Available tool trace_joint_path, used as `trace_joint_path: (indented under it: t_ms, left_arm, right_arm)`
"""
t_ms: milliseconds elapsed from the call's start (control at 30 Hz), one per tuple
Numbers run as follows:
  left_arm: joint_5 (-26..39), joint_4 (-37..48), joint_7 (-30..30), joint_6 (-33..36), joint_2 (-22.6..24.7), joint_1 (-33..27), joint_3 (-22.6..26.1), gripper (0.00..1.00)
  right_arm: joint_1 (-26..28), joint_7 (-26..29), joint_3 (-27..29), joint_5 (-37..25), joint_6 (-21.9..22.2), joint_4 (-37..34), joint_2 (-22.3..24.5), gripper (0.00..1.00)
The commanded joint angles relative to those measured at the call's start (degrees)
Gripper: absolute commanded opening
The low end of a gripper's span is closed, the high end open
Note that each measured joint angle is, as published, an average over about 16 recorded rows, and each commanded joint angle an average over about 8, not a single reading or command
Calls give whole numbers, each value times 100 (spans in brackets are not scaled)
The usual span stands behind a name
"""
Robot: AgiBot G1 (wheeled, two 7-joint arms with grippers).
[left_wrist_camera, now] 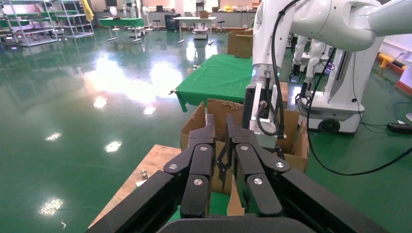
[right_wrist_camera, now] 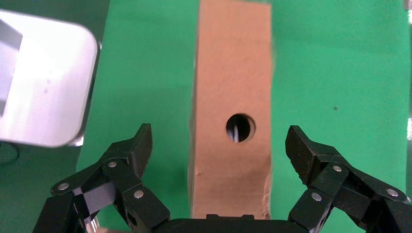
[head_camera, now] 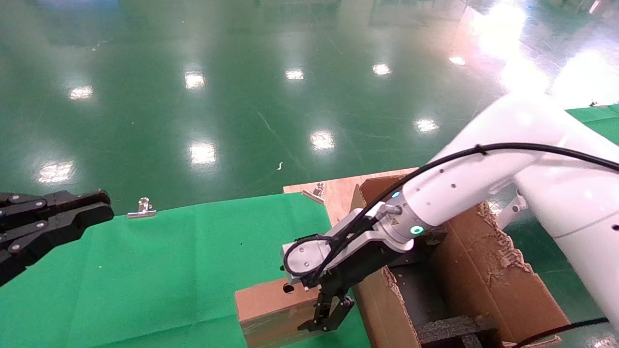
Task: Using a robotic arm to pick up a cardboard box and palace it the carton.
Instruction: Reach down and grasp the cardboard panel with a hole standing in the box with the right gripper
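Right gripper [right_wrist_camera: 217, 145] is spread wide, straddling the cardboard box [right_wrist_camera: 232, 97]; the box sits between its fingertips [right_wrist_camera: 138, 145], apparently untouched, though contact is hard to judge. The box rests on the green cloth [head_camera: 159, 270], just beside the carton [head_camera: 483, 270]. Left gripper [head_camera: 104, 205] hangs parked at far left, fingers together.

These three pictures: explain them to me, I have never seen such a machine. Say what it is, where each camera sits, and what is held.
It is a two-armed robot. The wide picture comes from its head; the other two from cameras on each wrist. The white robotic arm reaches down over a green-clothed table. Its right end effector is open, its fingers on either side of the small cardboard box, not yet gripping it. Beside that stands the large torn carton. The left end effector is shut, empty, parked at the left. Nothing is held.
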Motion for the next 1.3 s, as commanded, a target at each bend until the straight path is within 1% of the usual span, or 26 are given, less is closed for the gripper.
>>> trace_joint_path:
  t_ms: [33,67,100,200,233,300,333,367,1300]
  left_arm:
    - [0,0,0,0,0,0,0,31]
    - [0,0,0,0,0,0,0,44]
    - [0,0,0,0,0,0,0,56]
    - [0,0,0,-1,0,0,0,94]
    - [0,0,0,-1,0,1,0,100]
    - [0,1,0,-2,0,1,0,100]
    - [0,1,0,-2,-1,1,0,100]
    - [0,1,0,-2,-1,1,0,100]
    - [0,1,0,-2,-1,1,0,100]
  right_arm:
    - [110,-60,-181,-130,0,-33,-88,99]
    - [134,-84,-228,-149,7,-40,-108,92]
    - [153,-103,-266,-164,13,-44,-122,84]
    - [200,-145,-367,-202,34,-83,-165,46]
    - [207,-151,-384,-203,40,-96,-174,34]
    - [221,-155,-408,-210,46,-118,-186,10]
    - [227,-156,-418,-214,49,-126,-191,4]
    - [233,-158,-427,-216,52,-136,-196,0]
    - [186,-156,-352,-171,41,-74,-158,0]
